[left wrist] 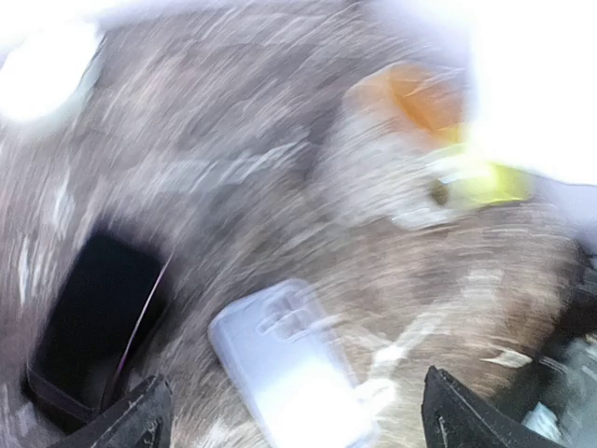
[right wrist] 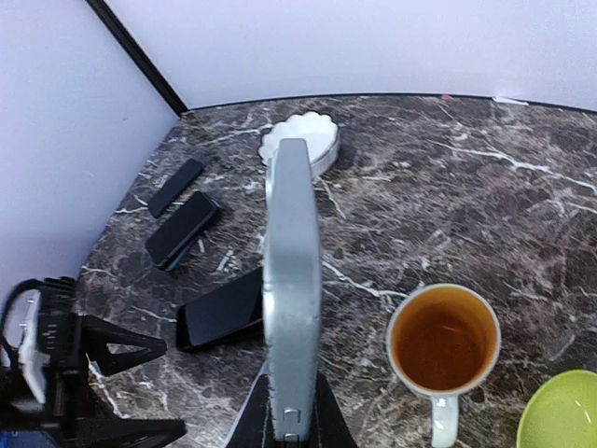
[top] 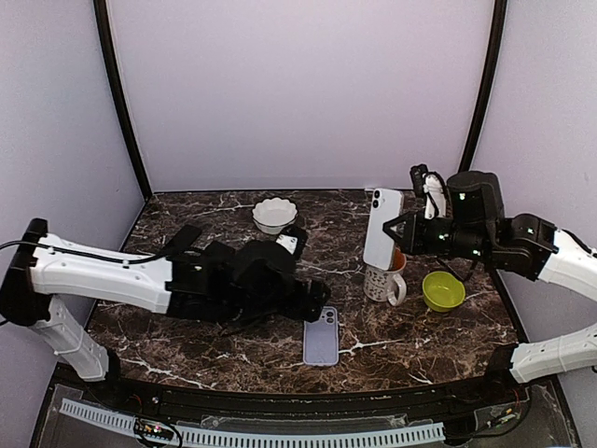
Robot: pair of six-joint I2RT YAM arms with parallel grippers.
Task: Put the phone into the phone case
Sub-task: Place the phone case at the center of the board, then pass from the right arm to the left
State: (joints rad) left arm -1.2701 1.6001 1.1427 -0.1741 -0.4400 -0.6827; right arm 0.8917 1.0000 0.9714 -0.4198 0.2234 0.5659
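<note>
My right gripper (top: 403,233) is shut on a white phone (top: 383,227) and holds it upright in the air, above and just left of the mug. In the right wrist view the phone (right wrist: 291,280) shows edge-on between the fingers (right wrist: 252,415). The pale lavender phone case (top: 321,338) lies flat on the marble table (top: 187,336) near the front middle. My left gripper (top: 322,299) is open and empty, just behind the case. The left wrist view is blurred; the case (left wrist: 289,364) lies between and ahead of the spread fingertips (left wrist: 140,415).
A white mug (top: 385,278) with an orange inside stands right of centre, with a green bowl (top: 443,290) to its right. A white scalloped bowl (top: 274,215) sits at the back. Black phones (right wrist: 219,310) (right wrist: 182,229) lie on the left of the table.
</note>
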